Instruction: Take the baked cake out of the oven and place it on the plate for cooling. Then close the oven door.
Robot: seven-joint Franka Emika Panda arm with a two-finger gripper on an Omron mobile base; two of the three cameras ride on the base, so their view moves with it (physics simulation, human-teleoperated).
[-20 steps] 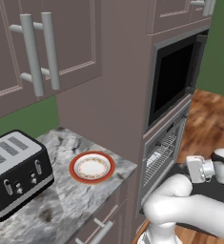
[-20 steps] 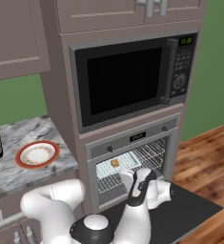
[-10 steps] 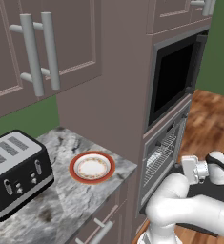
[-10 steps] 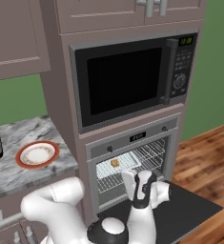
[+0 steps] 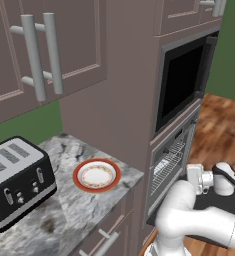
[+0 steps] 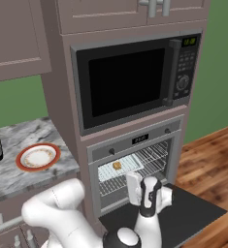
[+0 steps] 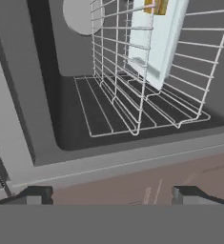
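Observation:
The oven point(image 6: 135, 167) stands open, its dark oven door point(image 6: 183, 208) folded down flat. On the upper wire rack point(image 7: 147, 81) lies a pale baking tray point(image 6: 121, 169), and the small golden-brown cake point(image 6: 117, 165) sits on it. In the rolled hand view the cake point(image 7: 156, 5) shows at the top edge on the tray point(image 7: 156, 40). My gripper point(image 7: 111, 195) is open and empty, hovering just outside the oven mouth above the door and pointing in at the racks. The white plate with the orange-red rim point(image 5: 96, 175) rests on the marble counter, left of the oven.
A black microwave point(image 6: 135, 80) sits directly above the oven. A black and silver toaster point(image 5: 16, 182) stands on the counter point(image 5: 64, 215) left of the plate. Cabinet doors with bar handles point(image 5: 39, 55) hang overhead. Wooden floor point(image 6: 212, 160) lies to the right.
My hand has drifted a little closer to the oven opening. The jaws stayed open, and the cake, plate and door have not moved.

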